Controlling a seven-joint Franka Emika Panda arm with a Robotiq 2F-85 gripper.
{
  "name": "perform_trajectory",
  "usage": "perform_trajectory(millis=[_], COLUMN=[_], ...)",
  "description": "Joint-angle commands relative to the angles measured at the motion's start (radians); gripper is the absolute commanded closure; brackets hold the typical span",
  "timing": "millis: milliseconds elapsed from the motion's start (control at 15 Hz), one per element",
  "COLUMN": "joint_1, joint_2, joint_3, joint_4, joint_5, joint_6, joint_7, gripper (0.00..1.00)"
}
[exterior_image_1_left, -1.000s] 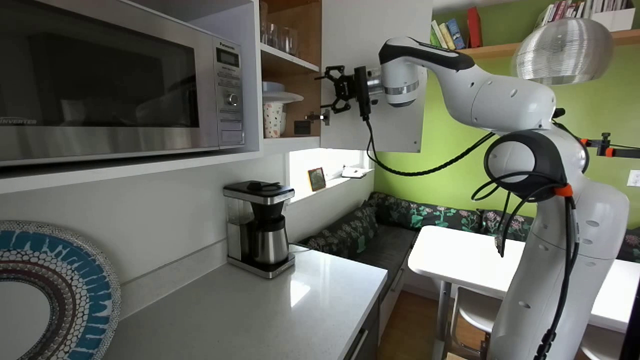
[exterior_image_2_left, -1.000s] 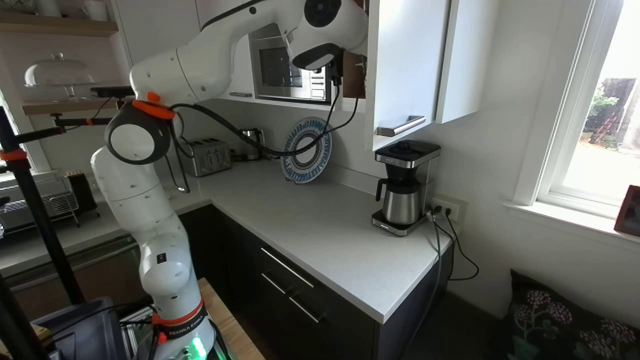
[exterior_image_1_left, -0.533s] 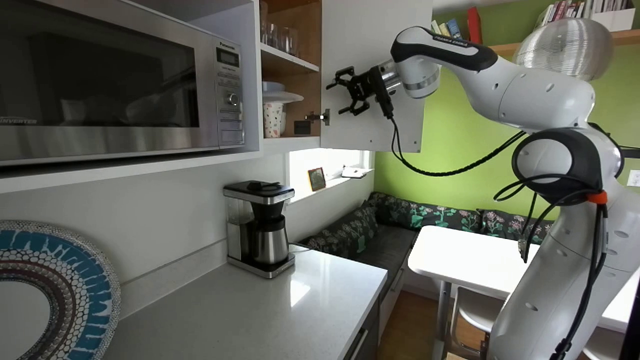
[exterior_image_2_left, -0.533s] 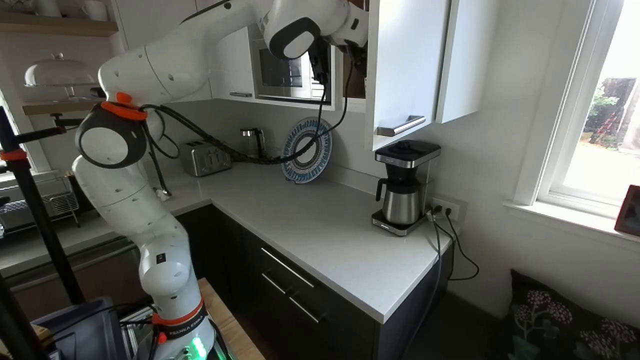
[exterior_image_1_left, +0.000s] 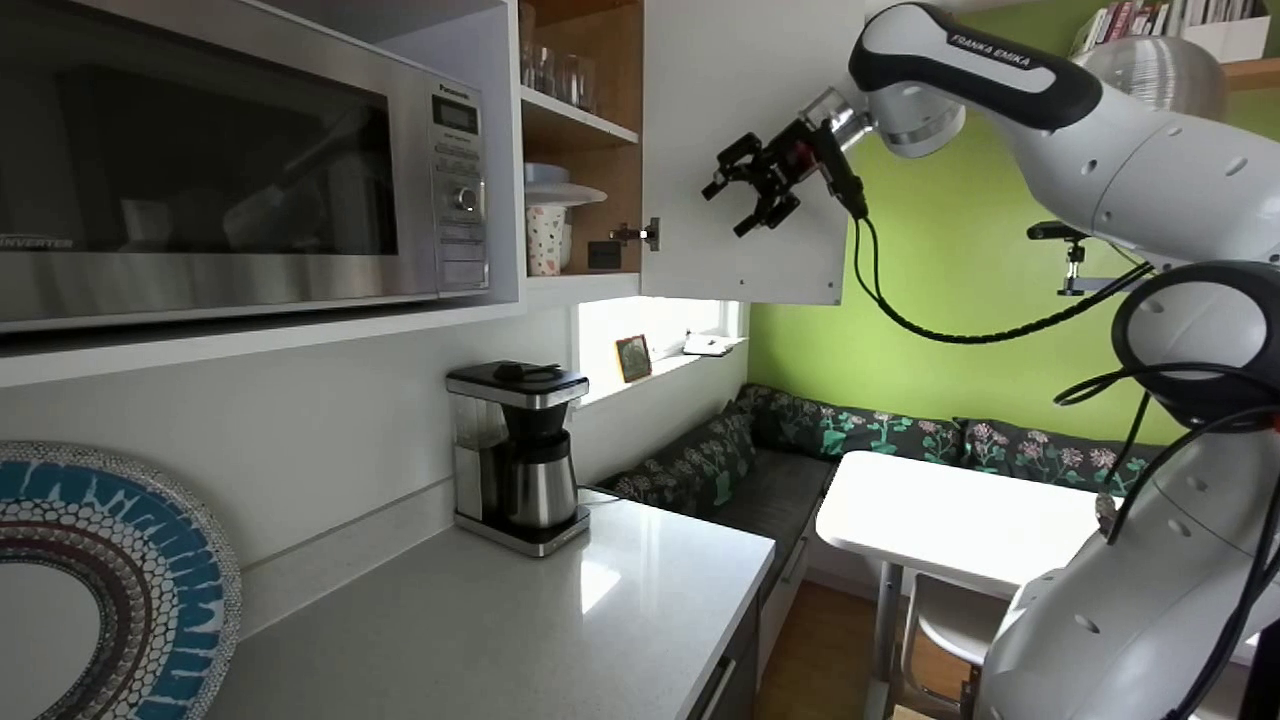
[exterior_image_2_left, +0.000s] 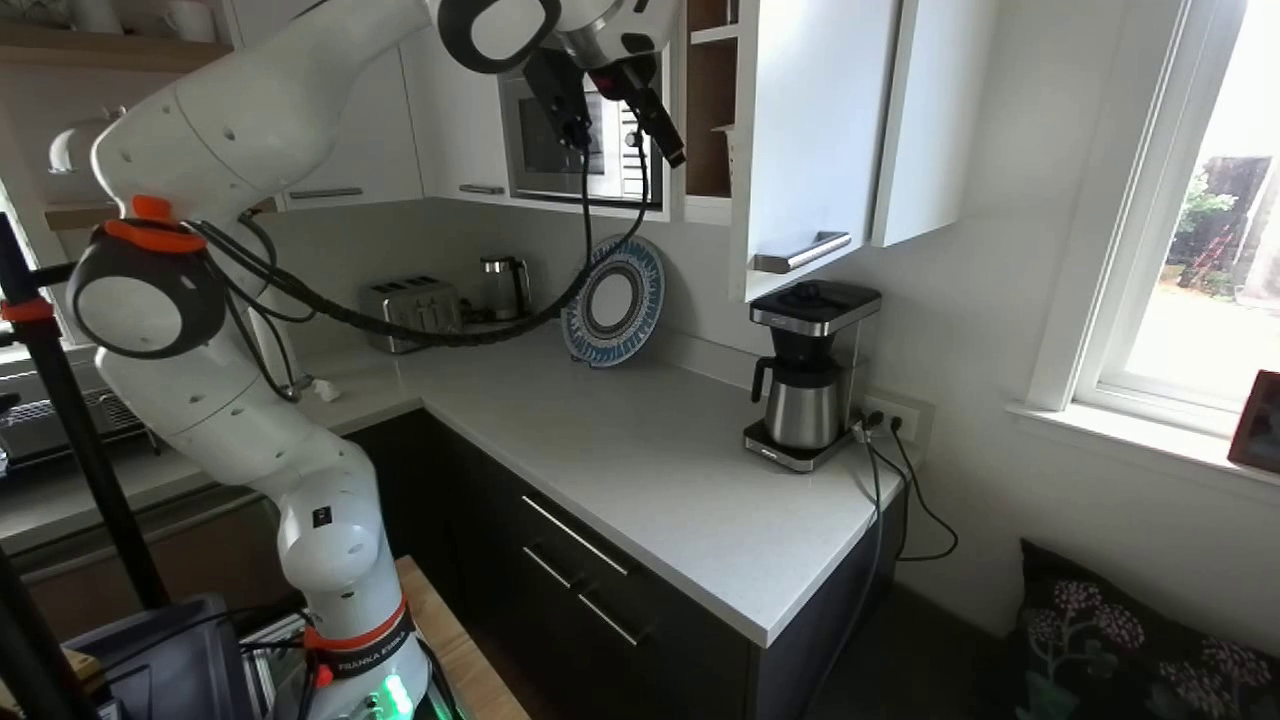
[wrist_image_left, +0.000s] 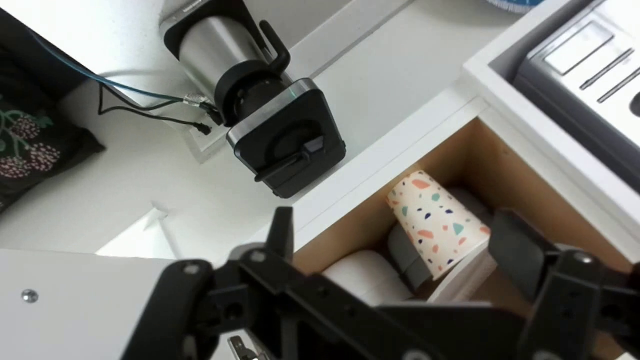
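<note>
My black gripper (exterior_image_1_left: 727, 210) is open and empty in front of the open cabinet door (exterior_image_1_left: 780, 270), tilted down toward the cabinet; its finger also shows in an exterior view (exterior_image_2_left: 668, 145). In the wrist view its two fingers (wrist_image_left: 398, 235) stand wide apart. Between them, farther off, I see a speckled cup (wrist_image_left: 435, 220) inside the wooden cabinet. In an exterior view the speckled cup (exterior_image_1_left: 545, 240) stands on the lower shelf under a white plate (exterior_image_1_left: 565, 193), with a pale blue bowl (exterior_image_1_left: 545, 173) above. Clear glasses (exterior_image_1_left: 570, 80) stand on the shelf above.
A microwave (exterior_image_1_left: 465, 200) sits left of the cabinet. A coffee maker (exterior_image_1_left: 520, 460) stands on the counter (exterior_image_2_left: 620, 430) below. A patterned round plate (exterior_image_2_left: 640, 300) leans against the wall. A white table (exterior_image_1_left: 930, 500) and cushioned bench lie beyond. The gripper's cable hangs in a loop.
The arm has drawn back from the cabinet, and the gripper has tilted downward. It was level near the cabinet opening a second ago. The cabinet door has not moved.
</note>
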Motion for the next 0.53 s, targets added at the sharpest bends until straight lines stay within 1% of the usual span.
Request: perform_trajectory(millis=[0, 133, 333, 400, 467], joint_1=[0.038, 0.045, 0.048, 0.067, 0.077], joint_2=[-0.016, -0.039, -0.04, -0.033, -0.028], joint_3=[-0.023, -0.026, -0.027, -0.041, -0.055], joint_4=[0.007, 0.006, 0.004, 0.039, 0.067], joint_5=[-0.021, -0.027, -0.028, -0.046, -0.053], joint_6=[-0.015, -0.027, -0.029, -0.069, -0.107], joint_7=[-0.017, -0.036, -0.043, -0.119, -0.148], gripper=[0.0, 0.0, 0.0, 0.0, 0.0])
